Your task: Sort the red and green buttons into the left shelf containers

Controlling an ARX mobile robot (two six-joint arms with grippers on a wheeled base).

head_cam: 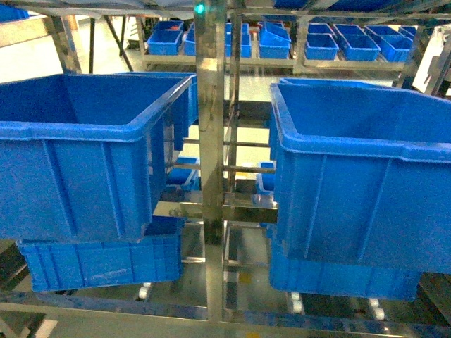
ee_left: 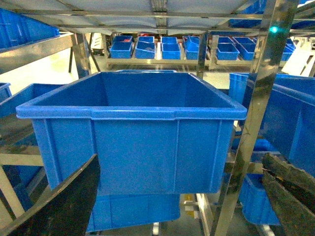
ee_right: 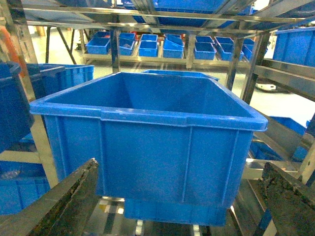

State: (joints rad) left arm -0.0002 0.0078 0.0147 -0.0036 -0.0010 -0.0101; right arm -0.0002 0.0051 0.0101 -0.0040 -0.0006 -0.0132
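At nine o'clock in your head view sits the left deep bin (head_cam: 84, 176), a blue tub with a thick rolled rim and ribbed sides, tilted so its open mouth faces you. Directly beneath it, at about seven o'clock, a second blue bin (head_cam: 99, 262) rests on the lower rails. Neither arm appears in this view.

Your left wrist camera looks straight at that same upper bin (ee_left: 133, 147); what shows of its inside shows no button. The left gripper (ee_left: 172, 206) hangs in front of the bin's front wall with its jaws spread wide: one dark finger (ee_left: 64, 201) at seven o'clock, the other (ee_left: 290, 191) at four o'clock, nothing between them.

At twelve o'clock in the head view, a steel upright post (head_cam: 211, 127) with a green light near its top divides the shelf. Far behind it, a row of small shallow blue trays (head_cam: 275, 42) lines another rack.

At three o'clock stands the right deep bin (head_cam: 359, 183), stacked on another blue bin (head_cam: 345, 278) at five o'clock.

Your right wrist camera faces this right bin (ee_right: 147, 147). The right gripper (ee_right: 177, 206) is likewise released and carrying nothing, fingers (ee_right: 69, 201) parted at seven and four o'clock.

You will find neither the red nor the green button in any of the three views.
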